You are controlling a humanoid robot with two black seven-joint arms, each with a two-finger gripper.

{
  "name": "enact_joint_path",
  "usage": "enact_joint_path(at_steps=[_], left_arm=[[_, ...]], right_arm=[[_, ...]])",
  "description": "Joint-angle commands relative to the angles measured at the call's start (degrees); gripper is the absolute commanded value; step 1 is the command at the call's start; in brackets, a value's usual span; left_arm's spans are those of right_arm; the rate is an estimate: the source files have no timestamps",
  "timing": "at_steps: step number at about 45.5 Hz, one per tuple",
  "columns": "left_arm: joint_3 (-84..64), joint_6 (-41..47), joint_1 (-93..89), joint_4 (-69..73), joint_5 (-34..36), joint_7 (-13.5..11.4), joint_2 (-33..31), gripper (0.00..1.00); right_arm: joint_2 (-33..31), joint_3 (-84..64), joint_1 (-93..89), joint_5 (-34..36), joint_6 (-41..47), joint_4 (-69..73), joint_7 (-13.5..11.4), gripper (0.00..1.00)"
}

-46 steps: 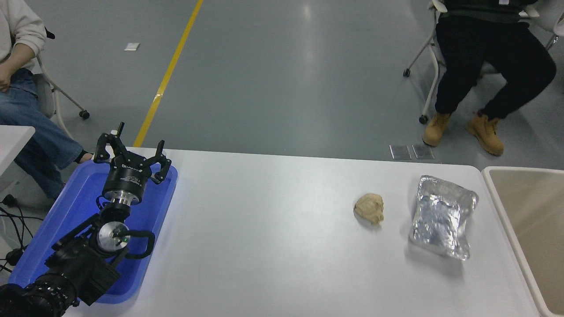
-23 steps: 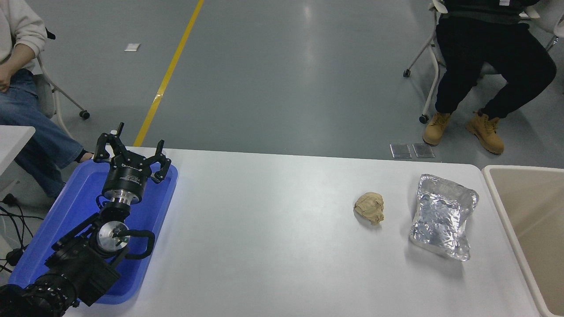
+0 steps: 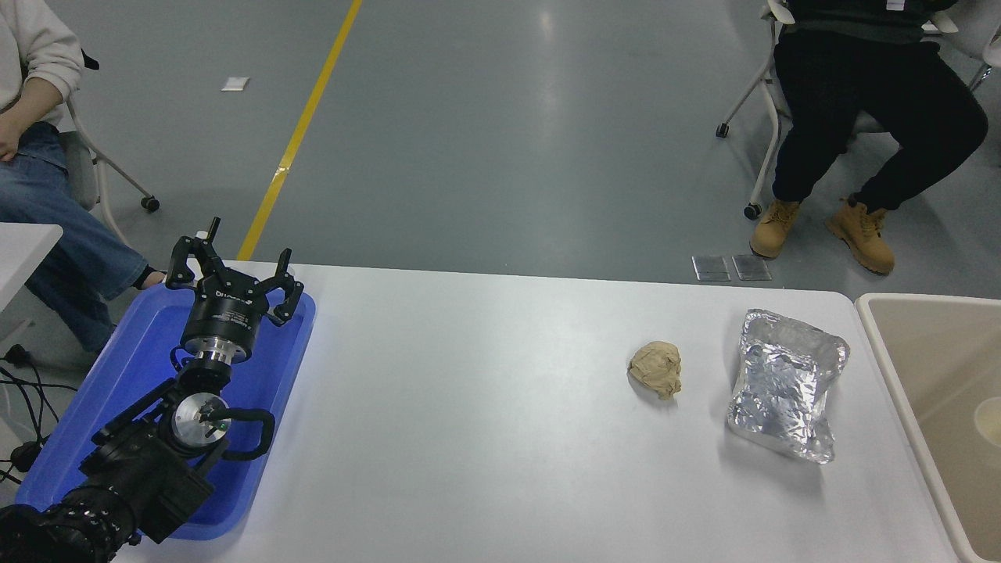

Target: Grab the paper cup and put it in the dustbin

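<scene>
1. Grey floor with a yellow line behind; white table (image 3: pixel 485 407) in front; two seated people at the far side, partly out of frame.
2. Paper cup (image 3: pixel 988 420): only a pale rounded rim shows at the right edge, inside the dustbin (image 3: pixel 884 344); looks already binned.
3. Handling, judged: light, thin-walled, crushes easily; take it across the rim or upper wall with a gentle squeeze.
4. Left gripper (image 3: pixel 233 275) parked over the blue tray (image 3: pixel 117 367), fingers spread, holding nothing; right gripper out of sight.
5. Count: one cup, one dustbin, one tray, one tan paper ball (image 3: pixel 656 368), one foil bag (image 3: pixel 784 384).
</scene>
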Motion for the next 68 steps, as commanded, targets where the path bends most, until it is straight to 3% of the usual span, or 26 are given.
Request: enact_joint_path(at_steps=[1, 16, 32, 49, 68], left_arm=[[0.0, 0.0, 0.0, 0.0, 0.0, 0.0, 0.0, 1.0], [0.0, 0.0, 0.0, 0.0, 0.0, 0.0, -0.1, 1.0], [0.0, -0.1, 0.0, 0.0, 0.0, 0.0, 0.0, 1.0], [0.0, 0.0, -0.1, 0.0, 0.0, 0.0, 0.0, 1.0], [0.0, 0.0, 0.0, 0.0, 0.0, 0.0, 0.0, 1.0]], right_arm=[[0.1, 0.1, 0.5, -0.1, -1.0, 0.4, 0.0, 1.0], [-2.3, -5.6, 14.0, -1.0, -0.6, 1.9, 0.0, 1.0], [-2.4, -25.8, 40.3, -1.0, 0.2, 18.8, -0.1, 1.0], [-0.1, -26.9, 60.2, -1.7, 13.8, 30.6, -0.2, 1.0], [8.3, -35.1, 74.2, -2.9, 24.5, 45.9, -0.2, 1.0]])
